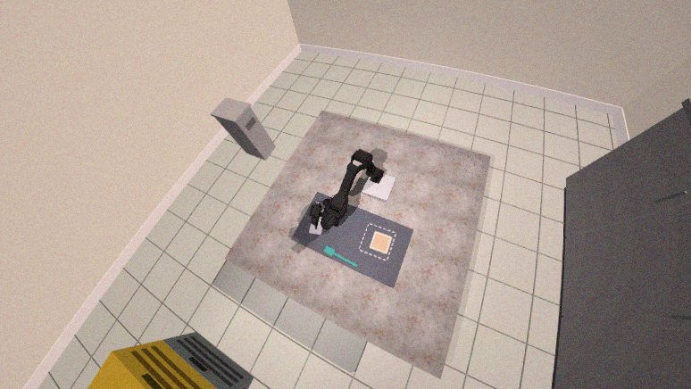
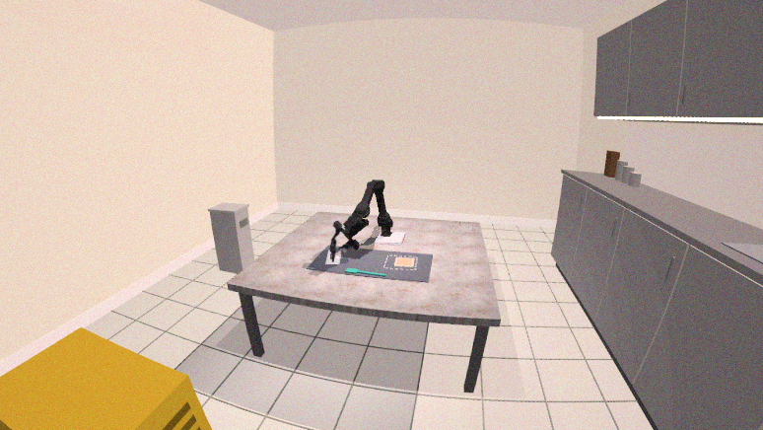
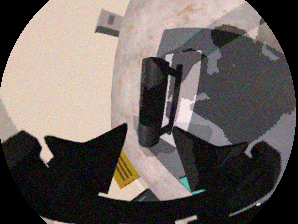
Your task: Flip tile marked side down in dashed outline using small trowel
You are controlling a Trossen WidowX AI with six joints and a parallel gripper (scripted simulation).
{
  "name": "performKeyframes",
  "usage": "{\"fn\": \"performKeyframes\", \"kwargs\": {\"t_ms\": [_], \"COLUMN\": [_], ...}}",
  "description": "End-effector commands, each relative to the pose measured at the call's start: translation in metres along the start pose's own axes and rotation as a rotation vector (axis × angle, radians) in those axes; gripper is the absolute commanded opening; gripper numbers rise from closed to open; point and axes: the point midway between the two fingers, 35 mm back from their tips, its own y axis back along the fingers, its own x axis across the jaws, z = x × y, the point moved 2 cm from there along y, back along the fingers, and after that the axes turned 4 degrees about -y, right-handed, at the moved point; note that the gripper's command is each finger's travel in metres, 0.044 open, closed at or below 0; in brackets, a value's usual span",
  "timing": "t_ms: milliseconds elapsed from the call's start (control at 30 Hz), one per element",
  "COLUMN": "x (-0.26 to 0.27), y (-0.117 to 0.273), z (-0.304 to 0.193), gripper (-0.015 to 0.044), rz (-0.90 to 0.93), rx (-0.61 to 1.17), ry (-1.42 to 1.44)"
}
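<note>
The small trowel (image 1: 315, 229) (image 2: 328, 260) (image 3: 154, 100), with a pale rectangular blade and a black bar handle, rests at the left end of the dark mat (image 1: 346, 235) (image 2: 368, 258). My gripper (image 3: 150, 128) is open. In the wrist view its fingertips stand apart on either side of the handle's near end; I cannot tell whether they touch it. The arm partly hides the trowel in the top and exterior views. The square tile (image 1: 380, 242) (image 2: 404, 261), peach with a paler rim, lies flat inside the dashed outline (image 1: 361, 244) (image 2: 384, 261) at the mat's right part.
A teal spatula (image 1: 342, 257) (image 2: 366, 272) (image 3: 185, 184) lies along the mat's front edge, between the trowel and the tile's side. A white plate (image 1: 384, 187) (image 2: 397, 238) lies by the arm base at the back. The table (image 1: 420, 318) (image 2: 453, 299) reaches past the mat all round.
</note>
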Motion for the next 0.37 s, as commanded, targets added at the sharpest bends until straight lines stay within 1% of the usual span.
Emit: {"fn": "performKeyframes", "kwargs": {"t_ms": [0, 67, 233, 333], "x": [0.001, 0.007, 0.048, 0.053], "y": [0.011, 0.020, 0.089, 0.099], "z": [0.002, 0.005, 0.037, 0.043], "gripper": [0.0300, 0.0300, 0.0300, 0.0300], "rz": [0.002, 0.001, -0.002, -0.002], "rx": [-0.006, -0.005, 0.003, 0.004], "ry": [-0.006, -0.006, 0.000, 0.001]}}
